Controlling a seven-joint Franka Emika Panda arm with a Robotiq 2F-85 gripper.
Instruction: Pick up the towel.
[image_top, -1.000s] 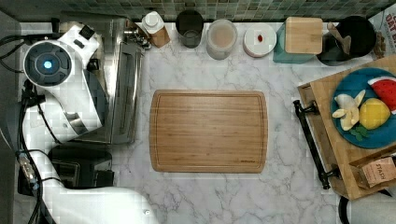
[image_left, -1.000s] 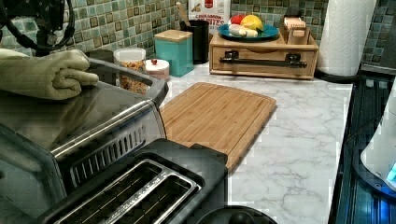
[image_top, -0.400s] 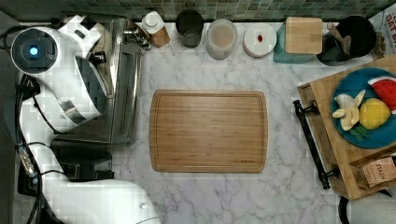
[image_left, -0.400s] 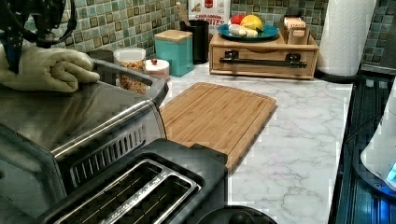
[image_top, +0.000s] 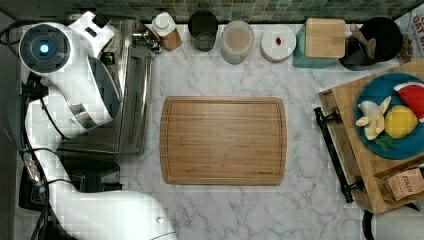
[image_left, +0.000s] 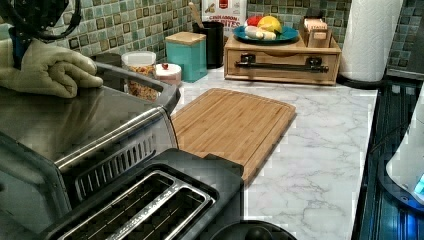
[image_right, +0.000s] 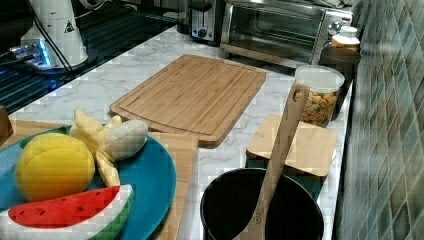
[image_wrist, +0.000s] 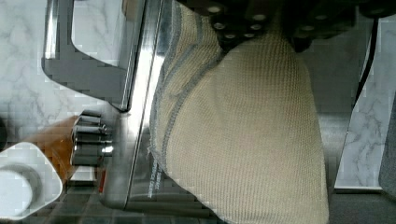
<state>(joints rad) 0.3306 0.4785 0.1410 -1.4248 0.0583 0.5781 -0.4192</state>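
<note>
Seeing, in the left view, the towel (image_left: 47, 72) lying bunched on the steel top of the toaster oven (image_left: 75, 130), its far end lifting toward the dark gripper (image_left: 20, 47) at the left view's upper left; seeing, in the wrist view, the same towel (image_wrist: 243, 135) hanging as a cream ribbed drape straight below the gripper (image_wrist: 261, 23), covering part of the toaster oven (image_wrist: 135, 154) but not its knob. Missing the towel from the top view, with the white arm (image_top: 65, 85) covering that spot above the toaster oven (image_top: 135, 100). Reading "STASH" on a small box (image_top: 406, 184) in the top view, and part of a carton (image_left: 224, 12) label in the left view, "CINNAMON". Pinching the towel at its upper edge, apparently, fingers pressing close on the cloth, though not showing the jaws clearly enough for certainty. Leaving the cutting board (image_top: 223, 141) bare, well apart from the jaws.
</note>
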